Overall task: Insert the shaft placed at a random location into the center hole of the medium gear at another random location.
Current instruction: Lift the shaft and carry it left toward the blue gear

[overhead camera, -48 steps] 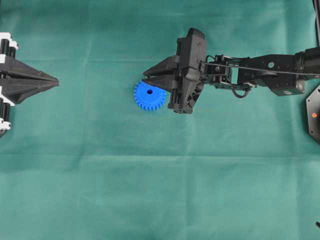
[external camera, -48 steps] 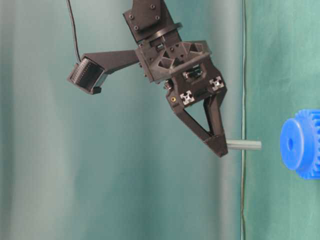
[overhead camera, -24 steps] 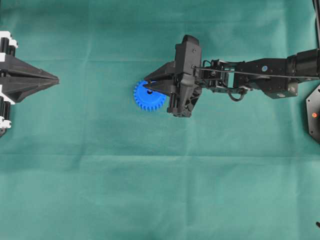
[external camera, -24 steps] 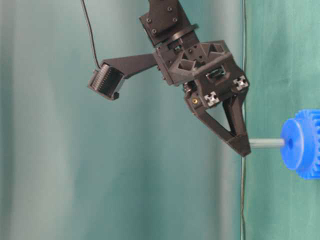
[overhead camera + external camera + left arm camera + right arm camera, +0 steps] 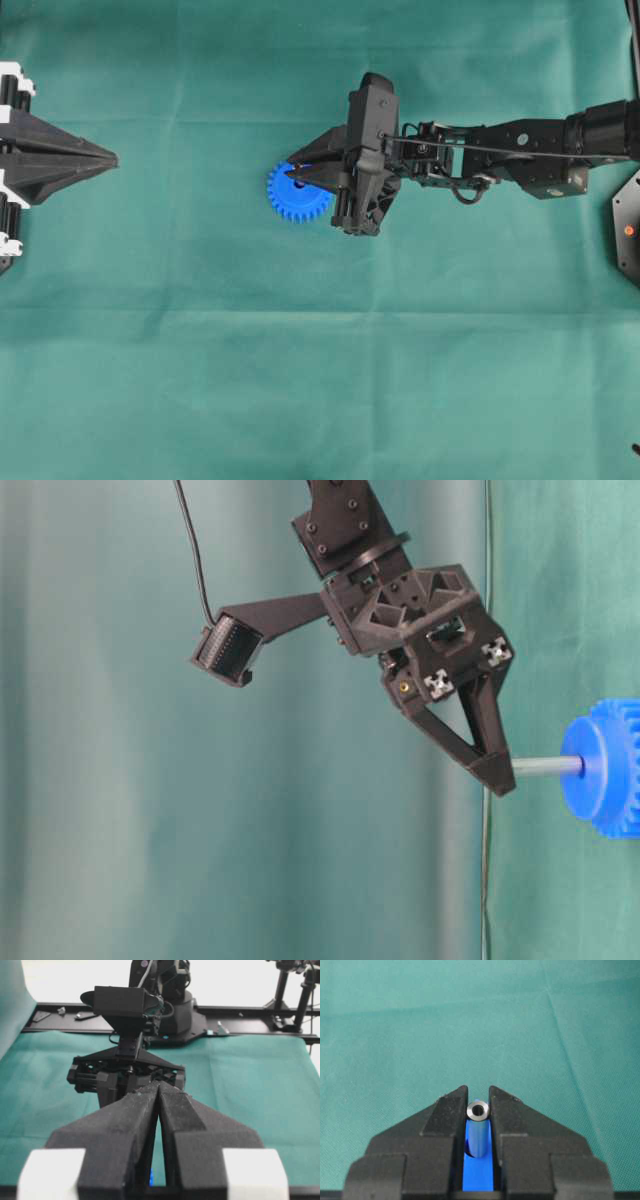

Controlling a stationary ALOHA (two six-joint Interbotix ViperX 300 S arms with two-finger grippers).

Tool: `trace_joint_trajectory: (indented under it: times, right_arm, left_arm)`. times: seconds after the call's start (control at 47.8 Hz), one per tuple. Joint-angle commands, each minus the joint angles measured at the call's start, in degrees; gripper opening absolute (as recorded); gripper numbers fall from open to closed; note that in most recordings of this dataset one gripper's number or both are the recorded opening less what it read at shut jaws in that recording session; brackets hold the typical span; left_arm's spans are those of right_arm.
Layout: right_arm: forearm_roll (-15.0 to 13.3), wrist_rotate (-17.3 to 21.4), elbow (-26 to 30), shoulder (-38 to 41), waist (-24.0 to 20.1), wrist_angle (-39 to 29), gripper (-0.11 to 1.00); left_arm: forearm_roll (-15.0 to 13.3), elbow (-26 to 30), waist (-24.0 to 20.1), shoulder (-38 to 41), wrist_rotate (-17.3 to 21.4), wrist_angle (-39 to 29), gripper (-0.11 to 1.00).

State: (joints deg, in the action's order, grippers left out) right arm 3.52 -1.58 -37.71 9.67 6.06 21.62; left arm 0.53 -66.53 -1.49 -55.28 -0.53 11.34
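The blue medium gear (image 5: 293, 199) lies flat on the green cloth, left of centre. My right gripper (image 5: 292, 172) hangs over it, shut on the silvery shaft (image 5: 546, 767). The shaft is held upright, and its lower end meets the gear (image 5: 604, 770) at the middle. In the right wrist view the shaft's ring-shaped top (image 5: 478, 1110) sits between the fingers (image 5: 449, 1110), with blue gear (image 5: 479, 1175) below. A dark edge of the center hole (image 5: 469, 1149) shows beside the shaft's foot. My left gripper (image 5: 110, 160) rests shut at the left edge, far from the gear.
Green cloth (image 5: 320, 380) covers the whole table. A black round fixture (image 5: 628, 228) sits at the right edge. In the left wrist view the right arm (image 5: 127, 1045) stands straight ahead, with a black frame rail (image 5: 250, 1010) behind it.
My right gripper has carried the shaft down. Its lower end went from hanging clear of the gear to meeting the gear's middle. The left gripper has not moved.
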Motion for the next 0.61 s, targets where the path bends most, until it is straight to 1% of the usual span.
trace_joint_trajectory:
  times: [0.0, 0.188, 0.585]
  right_arm:
    - [0.26, 0.09, 0.97, -0.62, -0.18, 0.62, 0.13]
    - [0.26, 0.09, 1.05, -1.23, -0.18, 0.44, 0.13]
    - [0.09, -0.35, 0.7, -6.5, -0.09, -2.02, 0.13]
  left_arm:
    - [0.18, 0.97, -0.09, 0.44, 0.0, 0.26, 0.0]
    - [0.18, 0.97, -0.18, 0.44, -0.09, 0.26, 0.0]
    - [0.18, 0.97, -0.18, 0.35, -0.09, -0.09, 0.0]
